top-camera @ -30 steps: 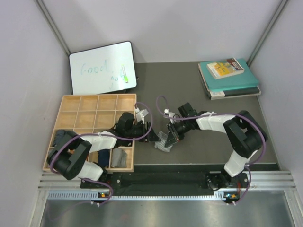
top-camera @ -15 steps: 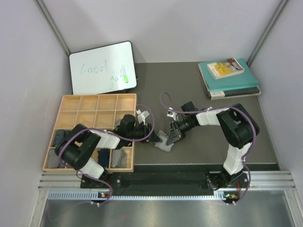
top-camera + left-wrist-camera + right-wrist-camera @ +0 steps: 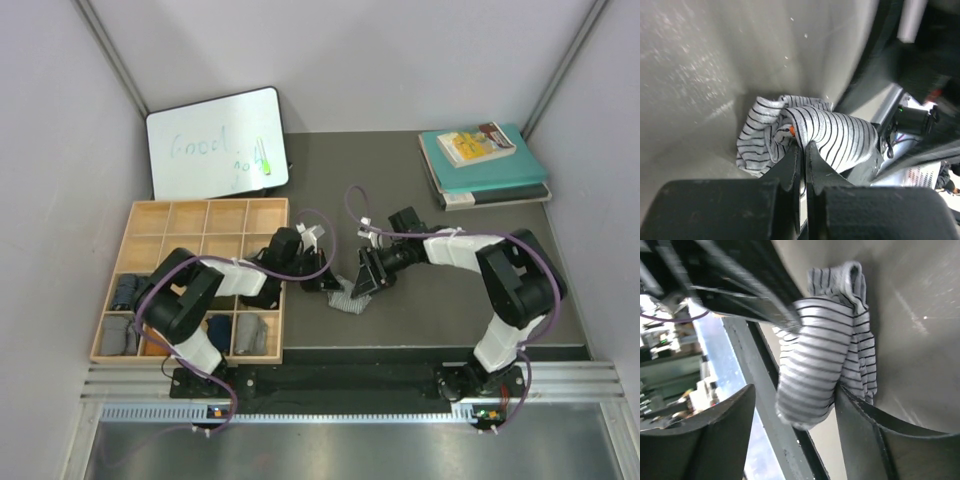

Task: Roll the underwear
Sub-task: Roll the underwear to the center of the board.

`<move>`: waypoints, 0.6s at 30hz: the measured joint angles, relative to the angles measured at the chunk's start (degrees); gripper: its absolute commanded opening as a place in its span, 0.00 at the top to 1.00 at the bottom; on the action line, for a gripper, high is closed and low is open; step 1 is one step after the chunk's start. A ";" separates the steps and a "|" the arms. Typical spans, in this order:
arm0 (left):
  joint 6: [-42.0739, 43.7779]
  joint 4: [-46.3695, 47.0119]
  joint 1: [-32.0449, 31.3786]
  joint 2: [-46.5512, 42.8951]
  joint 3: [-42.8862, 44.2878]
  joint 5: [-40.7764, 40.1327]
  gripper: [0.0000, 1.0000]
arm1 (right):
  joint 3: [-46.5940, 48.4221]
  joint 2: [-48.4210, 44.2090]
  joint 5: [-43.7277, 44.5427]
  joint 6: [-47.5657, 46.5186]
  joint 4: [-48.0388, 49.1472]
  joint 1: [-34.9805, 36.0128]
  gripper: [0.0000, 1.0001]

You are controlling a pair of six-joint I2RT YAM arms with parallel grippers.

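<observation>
Across the dark grey counter (image 3: 440,290), boxed in by pale walls (image 3: 380,60), a white dry-erase board (image 3: 215,142) leans at the far left. A compartmented wooden tray (image 3: 208,203) sits on the left, and teal books (image 3: 485,160) lie stacked at the far right. Near the front edge at mid-counter, the finely striped grey-and-white cloth underwear (image 3: 349,297) lies bunched into a loose, partly rolled bundle; the left gripper (image 3: 802,150) has its jaws pressed together, tips at the fabric, while the right gripper (image 3: 794,390) stands apart, straddling the roll.
</observation>
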 measured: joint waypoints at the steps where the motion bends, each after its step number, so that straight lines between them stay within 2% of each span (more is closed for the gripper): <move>1: 0.24 -1.49 0.00 0.22 0.85 -0.39 1.00 | 0.00 -0.81 0.46 -0.13 -0.24 -0.15 0.30; 8: 0.11 -4.90 0.00 0.87 2.16 -1.20 1.00 | 0.37 -7.54 4.37 -1.33 -1.20 -5.31 0.19; 18: -0.28 -4.94 0.00 1.09 2.21 -1.20 1.00 | 0.52 0.74 3.28 0.24 1.97 -6.32 0.15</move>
